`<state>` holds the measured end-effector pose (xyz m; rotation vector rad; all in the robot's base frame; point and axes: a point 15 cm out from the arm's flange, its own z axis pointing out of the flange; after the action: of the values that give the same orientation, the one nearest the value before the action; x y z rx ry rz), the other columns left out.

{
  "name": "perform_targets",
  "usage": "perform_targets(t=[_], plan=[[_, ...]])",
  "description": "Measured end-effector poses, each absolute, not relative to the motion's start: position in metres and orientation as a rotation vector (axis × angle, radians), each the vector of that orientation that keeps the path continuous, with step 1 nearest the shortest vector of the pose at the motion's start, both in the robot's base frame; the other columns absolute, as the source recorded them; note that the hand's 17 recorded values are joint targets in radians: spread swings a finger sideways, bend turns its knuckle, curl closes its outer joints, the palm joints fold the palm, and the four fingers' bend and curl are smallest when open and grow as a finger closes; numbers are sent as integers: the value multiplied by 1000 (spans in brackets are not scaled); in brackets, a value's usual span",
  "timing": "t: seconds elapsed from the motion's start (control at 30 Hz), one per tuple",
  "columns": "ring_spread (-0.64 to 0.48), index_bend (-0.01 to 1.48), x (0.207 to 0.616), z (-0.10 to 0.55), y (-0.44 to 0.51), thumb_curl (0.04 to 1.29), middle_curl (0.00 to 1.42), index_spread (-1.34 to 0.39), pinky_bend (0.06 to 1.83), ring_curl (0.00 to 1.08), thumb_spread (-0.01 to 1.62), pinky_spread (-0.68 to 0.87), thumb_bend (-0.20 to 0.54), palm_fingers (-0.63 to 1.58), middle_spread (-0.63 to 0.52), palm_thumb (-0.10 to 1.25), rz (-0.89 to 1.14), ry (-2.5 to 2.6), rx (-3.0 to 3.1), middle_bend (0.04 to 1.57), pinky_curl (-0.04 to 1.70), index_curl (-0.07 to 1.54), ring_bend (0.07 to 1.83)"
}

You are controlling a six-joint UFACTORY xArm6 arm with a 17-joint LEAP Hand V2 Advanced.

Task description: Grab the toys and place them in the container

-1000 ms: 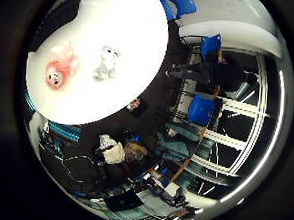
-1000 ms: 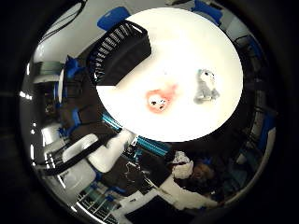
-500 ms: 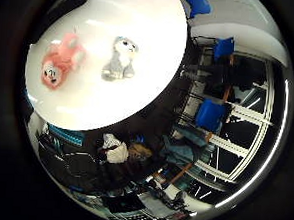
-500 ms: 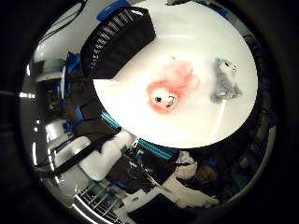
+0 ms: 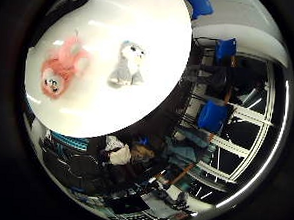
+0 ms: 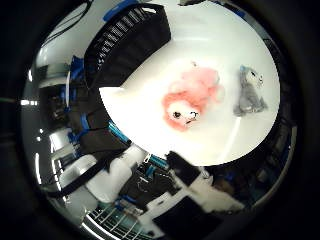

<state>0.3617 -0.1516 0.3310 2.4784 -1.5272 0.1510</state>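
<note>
A pink plush toy point(image 6: 190, 100) lies on the round white table point(image 6: 215, 40). A grey plush toy point(image 6: 248, 90) lies beside it, a short way off. The right little finger side palm view shows the same pink toy point(image 5: 59, 70) and grey toy point(image 5: 128, 64) on the table point(image 5: 107, 113). A black slatted container point(image 6: 125, 45) stands at the table's edge, beyond the pink toy. My hand is above the table, over the toys, with the pink toy closest to the palm.
Blue chairs point(image 5: 202, 113) stand around the table, one near the container point(image 6: 120, 12). Cluttered floor and equipment point(image 5: 120, 148) lie beyond the table's edge. Window frames point(image 5: 247, 116) line the far side of the room.
Both toys fill more of the views than before and have shifted across them, so the palm has come down closer to the table and the pink toy. The toys lie where they were.
</note>
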Motion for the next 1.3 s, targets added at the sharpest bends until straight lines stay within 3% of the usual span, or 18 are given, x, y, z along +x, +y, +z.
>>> perform_targets(t=[0.2,0.3,0.33,0.5,0.8,1.07,1.3], plan=[[282,152,345,331,-144,340,308,-277,675,269,1185,520,-30,11,161,594,15,-1549,2452,200,319,234,321],[289,155,345,330,-144,285,313,-266,685,267,1141,527,-77,21,163,407,11,-1575,2434,196,314,241,323],[297,156,344,330,-144,271,314,-262,685,266,1106,529,-56,25,163,336,9,-1586,2425,197,311,244,324],[303,155,343,327,-144,259,320,-259,689,264,998,530,-33,27,174,211,5,-1610,2407,197,302,252,323],[288,153,353,319,-140,281,312,-289,642,260,967,499,-25,-24,176,271,28,-1593,2422,185,282,256,317],[265,152,394,321,-140,285,297,-315,583,257,968,469,-27,-34,155,324,228,-1547,2498,185,277,249,294],[257,148,400,308,-132,289,288,-338,538,253,957,445,-28,-44,130,358,191,-1445,2541,179,282,242,265]])
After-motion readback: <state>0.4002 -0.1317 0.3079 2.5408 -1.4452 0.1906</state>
